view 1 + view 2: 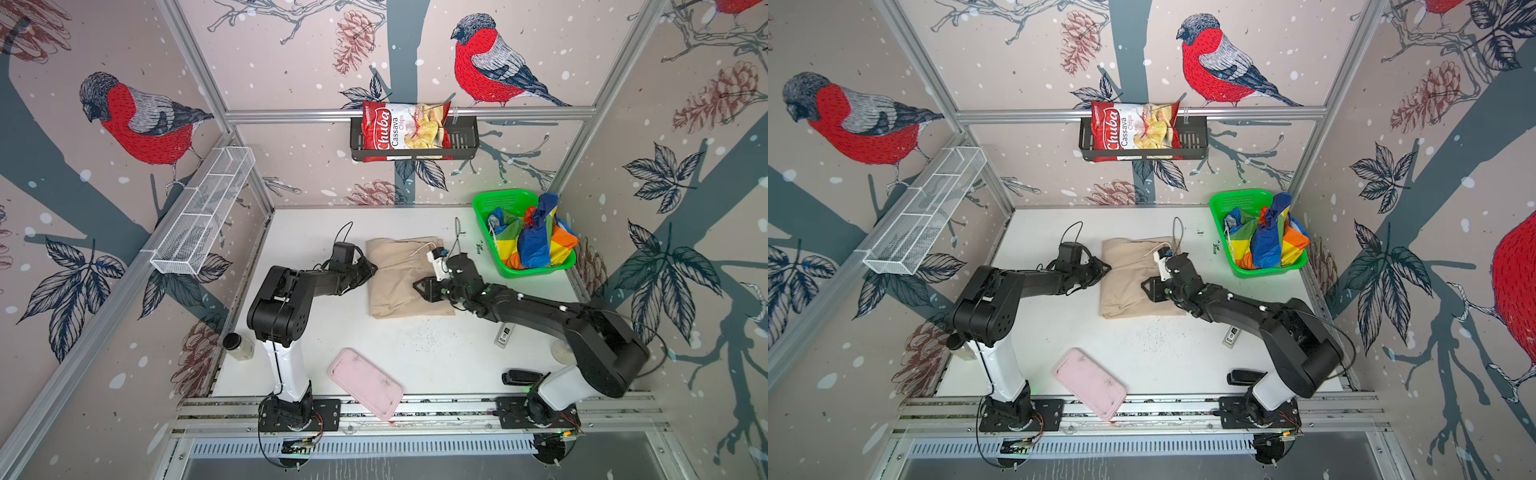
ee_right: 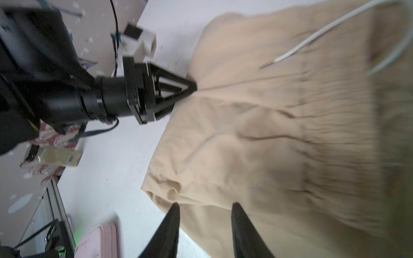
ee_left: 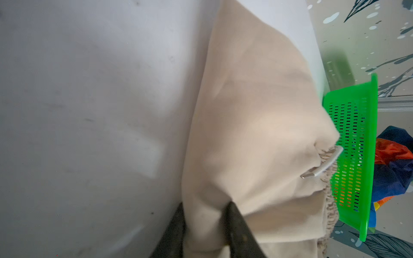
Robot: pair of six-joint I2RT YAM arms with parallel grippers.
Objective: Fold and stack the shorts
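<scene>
Beige shorts – left edge pinched, fold pending
Left gripper [image 2: 193, 87] is clamped on the left edge of the beige shorts [image 1: 399, 291], which lie flat mid-table. Right gripper [image 2: 204, 204] is parted and empty over their right side. Striped shorts [image 1: 536, 237] sit bunched in the green basket [image 1: 498, 196] – likely fold runs rightward.

- Here's the white table [image 1: 415, 361], speckled with dark crumbs toward the middle.
- Dead centre, the beige shorts [image 1: 399, 286] lie folded flat, white drawstring on top.
- Back right corner: the green basket [image 1: 505, 194] stands near the shorts, not touching them.
- Up front, the pink tray [image 1: 365, 382] rests askew, one corner out over the rail.
- Front right, a small white device [image 1: 504, 334] and a black object [image 1: 519, 377], both partly hidden.
</scene>
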